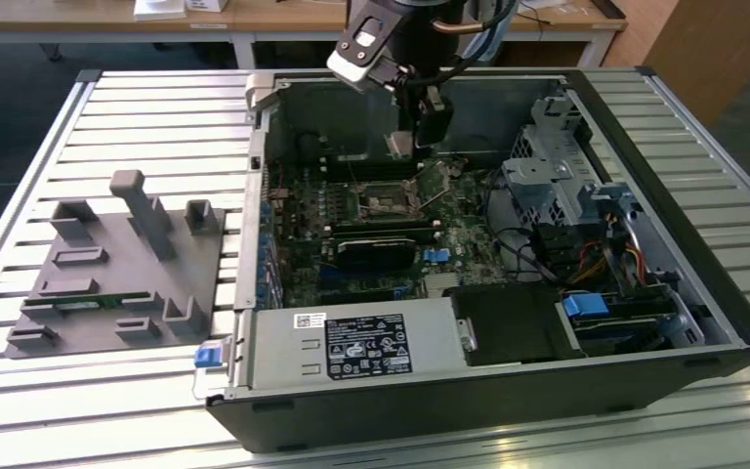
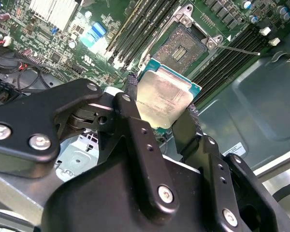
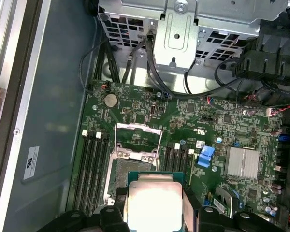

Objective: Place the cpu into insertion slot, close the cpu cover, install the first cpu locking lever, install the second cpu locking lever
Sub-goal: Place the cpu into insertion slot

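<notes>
The cpu (image 2: pixel 168 95), a small square chip with a pale silvery top, hangs tilted between the black fingers (image 2: pixel 131 92) of my gripper (image 2: pixel 162 100), which is shut on its edges. It is a little above the motherboard, close to the insertion slot (image 2: pixel 181 48), whose brownish pin field lies bare. In the exterior view my gripper (image 1: pixel 409 147) reaches down into the open computer case just behind the slot (image 1: pixel 385 202). The cpu cover (image 3: pixel 139 127) stands flipped up at the slot's side towards the metal drive cage. A thin metal locking lever (image 2: pixel 241 50) sticks out beside the slot.
Long black memory slots (image 2: pixel 135 34) flank the slot. A metal drive cage (image 1: pixel 551 176) and cables fill the exterior view's right of the case, and a power supply (image 1: pixel 349 347) sits at the front. A grey parts fixture (image 1: pixel 121 264) rests on the slatted table at the exterior view's left.
</notes>
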`<state>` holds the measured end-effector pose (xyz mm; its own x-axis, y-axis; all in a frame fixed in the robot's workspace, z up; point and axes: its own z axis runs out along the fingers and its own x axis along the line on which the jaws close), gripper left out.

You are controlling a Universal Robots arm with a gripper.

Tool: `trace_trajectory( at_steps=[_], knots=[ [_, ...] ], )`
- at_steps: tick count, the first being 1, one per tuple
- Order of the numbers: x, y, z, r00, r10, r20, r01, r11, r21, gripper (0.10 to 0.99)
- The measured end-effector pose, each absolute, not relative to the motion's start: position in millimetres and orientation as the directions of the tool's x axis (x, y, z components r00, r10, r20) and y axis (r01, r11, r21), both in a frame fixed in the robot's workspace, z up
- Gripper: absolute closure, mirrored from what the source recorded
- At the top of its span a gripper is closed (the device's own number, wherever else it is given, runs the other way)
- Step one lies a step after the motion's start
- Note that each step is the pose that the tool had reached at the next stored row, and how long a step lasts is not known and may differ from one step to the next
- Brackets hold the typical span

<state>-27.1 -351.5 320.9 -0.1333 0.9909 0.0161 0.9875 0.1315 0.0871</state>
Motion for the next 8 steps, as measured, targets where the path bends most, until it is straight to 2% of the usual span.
trace_trajectory(
  at_steps=[8],
  knots=[
    [-27.1, -351.5, 316.6, -0.133, 0.991, 0.016, 0.988, 0.131, 0.087, 0.549]
  ],
)
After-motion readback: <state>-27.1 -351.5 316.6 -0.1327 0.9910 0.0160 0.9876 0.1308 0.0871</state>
